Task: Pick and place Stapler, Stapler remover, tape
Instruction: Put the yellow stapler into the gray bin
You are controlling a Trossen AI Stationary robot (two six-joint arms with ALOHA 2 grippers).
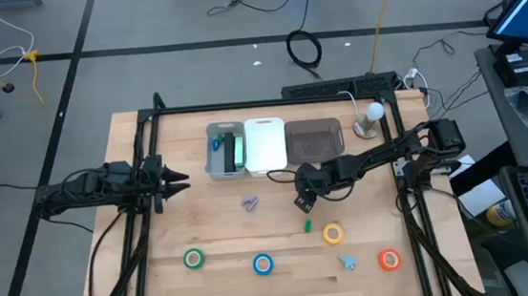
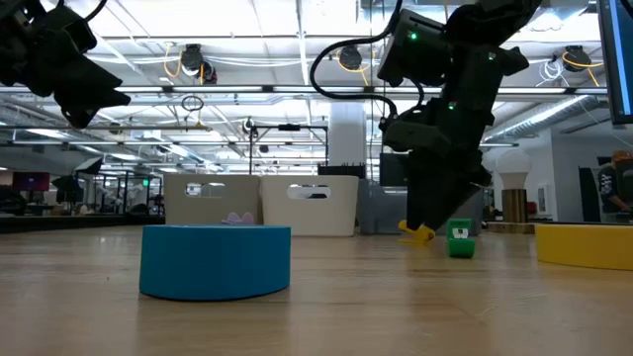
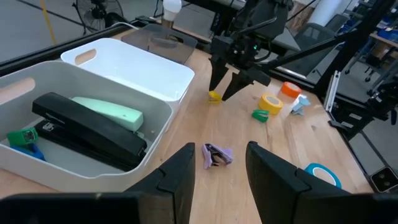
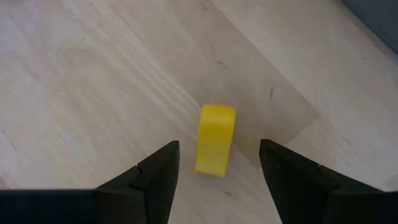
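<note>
Right tool spread wide over a small yellow piece, holding nothing. Black stapler already binned; four tape rolls left on bench.

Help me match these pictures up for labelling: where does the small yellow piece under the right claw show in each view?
High view: hidden beneath the right claw, mid-table.
Low view: small yellow piece on the table at the claw's foot, left of a green piece.
Left wrist view: below the far claw, beside the white bin.
Right wrist view: centre, between the open fingers.
Shared landmark: the right claw.
</note>
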